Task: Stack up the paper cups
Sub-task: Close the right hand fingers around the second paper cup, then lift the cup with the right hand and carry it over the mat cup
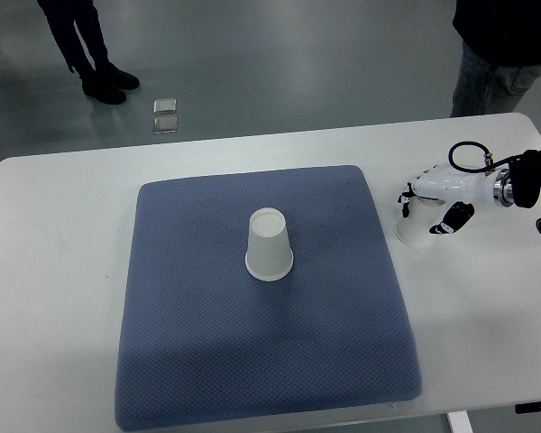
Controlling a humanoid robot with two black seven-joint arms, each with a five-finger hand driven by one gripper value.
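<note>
**White cups, 1 on the pad, 1 in the hand**

White paper cup no. 1 [270, 245] sat upside down near the middle of the blue pad [189, 361], wide rim down, so it made a steady base to stack on. It looked clean, w/ no dents. The right hand [435, 204] was just off the pad's right edge, over the white table [54, 271]. Its fingers [456, 217] were curled round cup no. 2 [415, 228], prob. ready to carry it over. That cup was partly hidden, but it was upside down too. Left arm wasn't seen. Two people [90, 45] stood past the table.
</note>
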